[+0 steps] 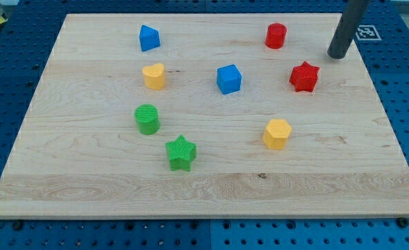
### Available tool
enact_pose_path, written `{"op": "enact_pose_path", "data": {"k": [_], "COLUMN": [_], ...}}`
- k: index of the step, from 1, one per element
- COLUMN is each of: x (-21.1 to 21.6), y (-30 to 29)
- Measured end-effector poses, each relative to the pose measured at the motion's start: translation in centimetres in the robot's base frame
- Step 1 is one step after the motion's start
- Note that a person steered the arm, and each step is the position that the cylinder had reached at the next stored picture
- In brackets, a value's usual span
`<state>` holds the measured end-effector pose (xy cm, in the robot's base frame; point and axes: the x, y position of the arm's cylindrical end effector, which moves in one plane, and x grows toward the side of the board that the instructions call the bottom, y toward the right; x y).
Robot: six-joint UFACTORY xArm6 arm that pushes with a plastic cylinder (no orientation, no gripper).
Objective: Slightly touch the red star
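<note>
Two reds, blues, greens, yellows: eight blocks (304,76).

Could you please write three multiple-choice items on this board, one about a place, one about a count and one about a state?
1. Where is my tip relative to the red star?
A. toward the view's top right of it
B. at the view's bottom left of it
C. resting on top of it

2. How many green blocks lie on the wooden board?
A. one
B. two
C. four

3. Is my tip touching the red star?
A. yes, pressed against it
B. no, bare wood shows between them
C. the star hides it

Key: 1 A, the rod ends up and right of the star. 2 B, a green cylinder and a green star. 3 B, a gap is visible.
</note>
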<state>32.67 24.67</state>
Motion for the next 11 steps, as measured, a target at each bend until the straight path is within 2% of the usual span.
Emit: {"op": "enact_pose_path", "data": {"k": [3,5,6,7,9,11], "x": [3.6,4.2,7.1,8.3,9.6,9.6], "y": [0.0,0.0,-0.1,-0.2,-5.5,-6.7]}}
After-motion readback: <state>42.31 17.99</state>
